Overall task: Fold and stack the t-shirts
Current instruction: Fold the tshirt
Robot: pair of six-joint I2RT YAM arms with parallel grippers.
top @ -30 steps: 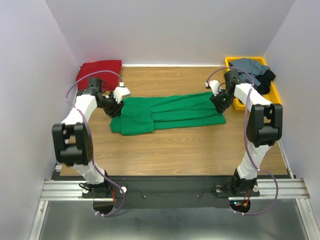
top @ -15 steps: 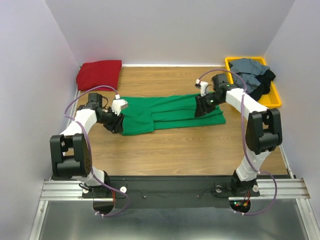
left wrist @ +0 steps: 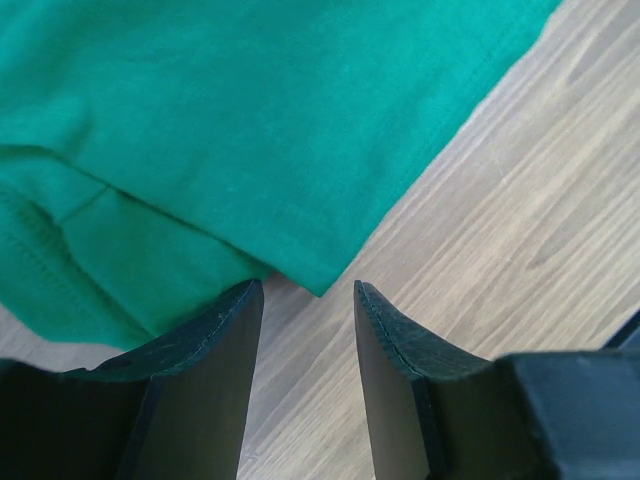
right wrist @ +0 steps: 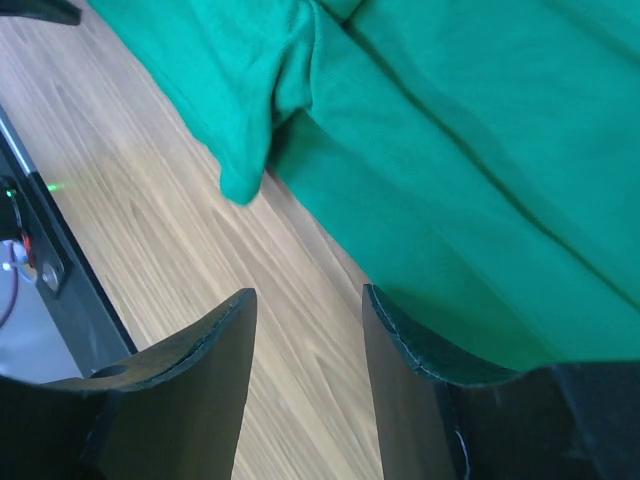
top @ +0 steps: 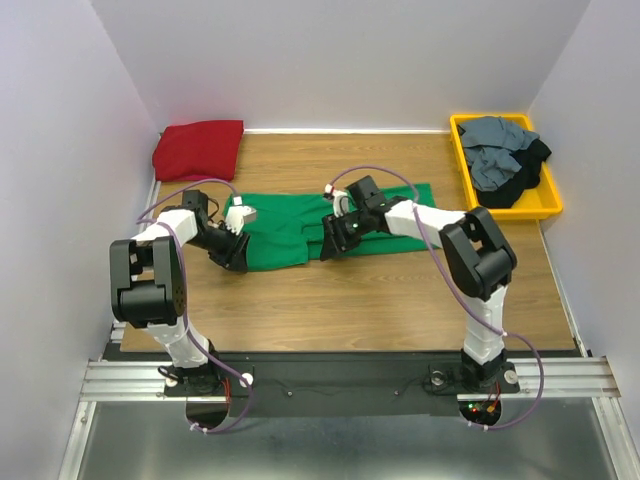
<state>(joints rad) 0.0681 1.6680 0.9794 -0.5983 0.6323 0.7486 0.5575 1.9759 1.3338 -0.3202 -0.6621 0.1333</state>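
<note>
A bright green t-shirt [top: 285, 222] lies spread across the middle of the wooden table, partly folded lengthwise. My left gripper [top: 236, 254] is low at its near left corner. In the left wrist view the left gripper [left wrist: 305, 295] is open and empty, with the green shirt [left wrist: 250, 120] corner just ahead of the tips. My right gripper [top: 332, 240] is over the shirt's middle near edge. In the right wrist view the right gripper [right wrist: 308, 296] is open over bare wood, the green shirt [right wrist: 480, 180] edge beside the right finger. A folded dark red t-shirt [top: 198, 148] lies at the back left.
A yellow plastic tray [top: 548, 208] at the back right holds a slate grey shirt [top: 490, 150] and a black shirt [top: 527, 168], crumpled. White walls close in the table on three sides. Bare wood lies in front of the green shirt.
My right gripper has swept left from the shirt's right end to its middle. My left gripper has shifted a little toward the near left corner. The shirt's right part lies where it was.
</note>
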